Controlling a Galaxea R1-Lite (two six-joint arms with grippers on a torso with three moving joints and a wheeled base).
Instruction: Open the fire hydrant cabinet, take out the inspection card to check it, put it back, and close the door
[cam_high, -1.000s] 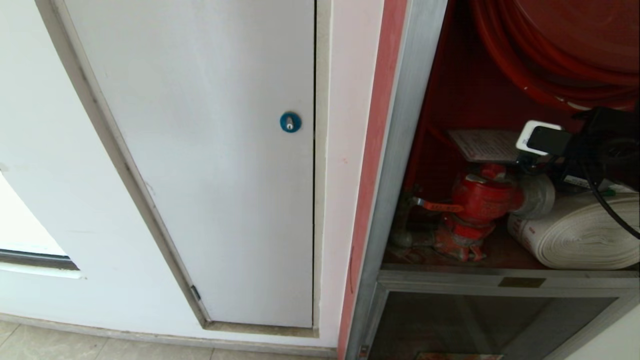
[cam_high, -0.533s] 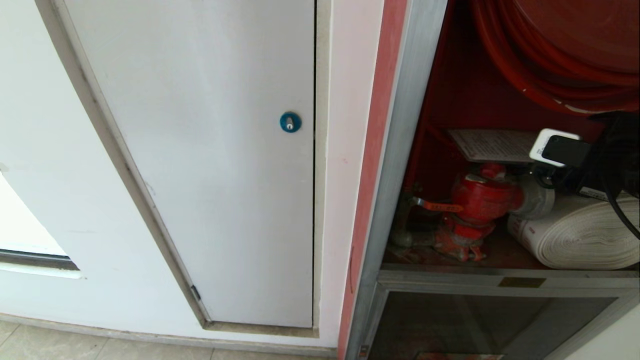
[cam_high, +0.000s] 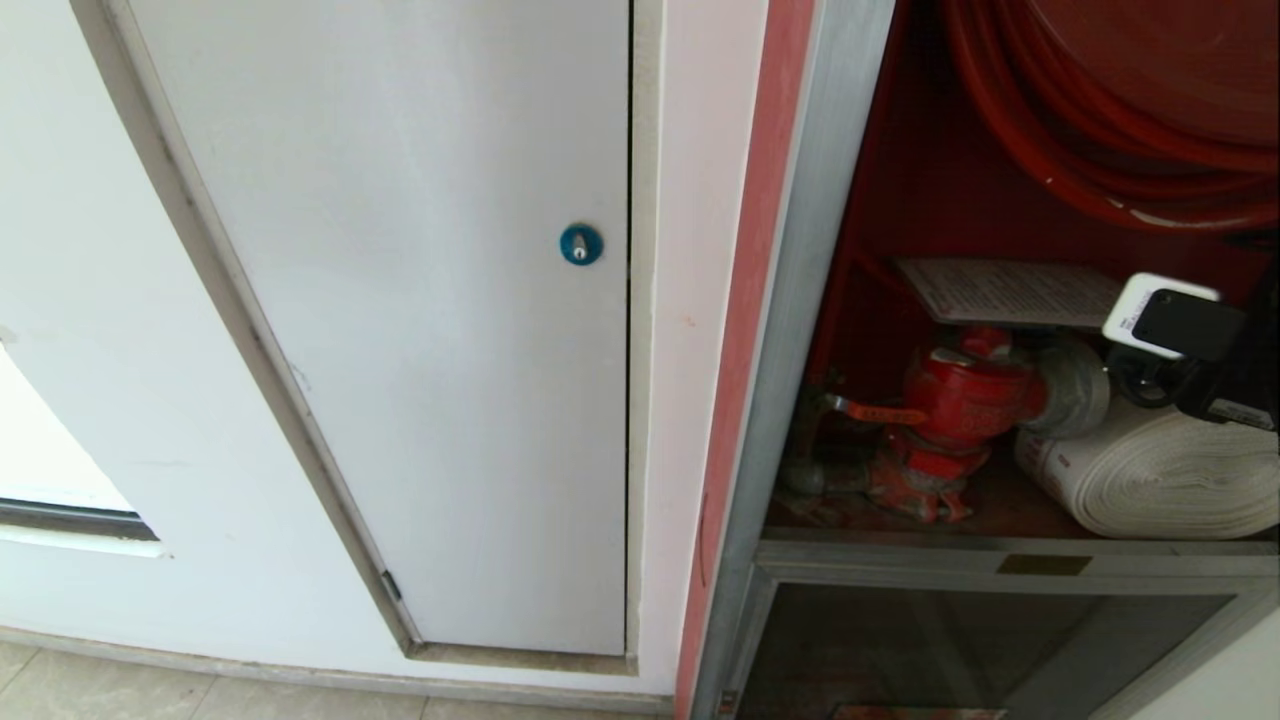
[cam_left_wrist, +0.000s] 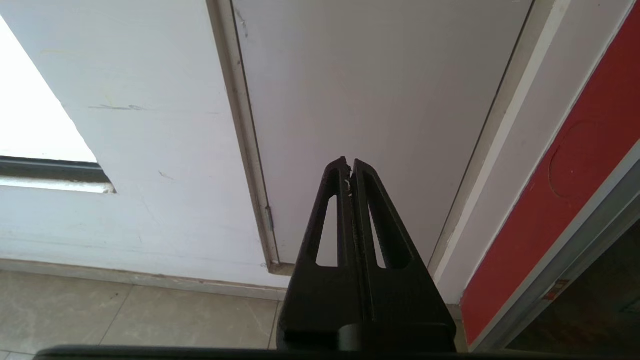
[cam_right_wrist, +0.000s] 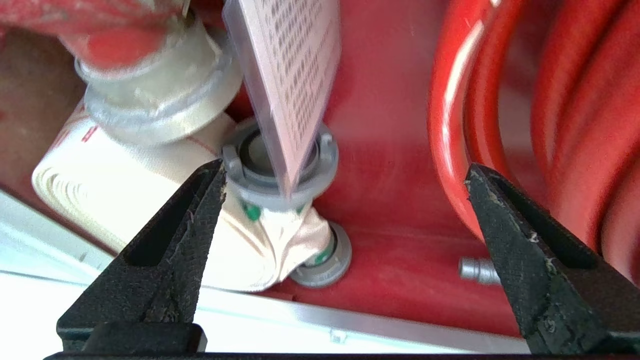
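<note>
The inspection card (cam_high: 1010, 292), thin, flat, finely printed, lies on the red valve (cam_high: 965, 395); right gripper (cam_right_wrist: 345, 175) spread wide.

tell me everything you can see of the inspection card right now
The inspection card is a thin, flat, whitish rectangle printed with fine rows of dark text, with a clear, laminated-looking edge. It lies roughly level inside the red cabinet, resting on top of the red valve, below the red hose reel. The open right pincer is apart from it, not holding it.

We see even daylight on the pale wall (cam_high: 330, 300), a blown-out window (cam_left_wrist: 30, 100) at left, and motion blur in the right wrist view's upper left.
</note>
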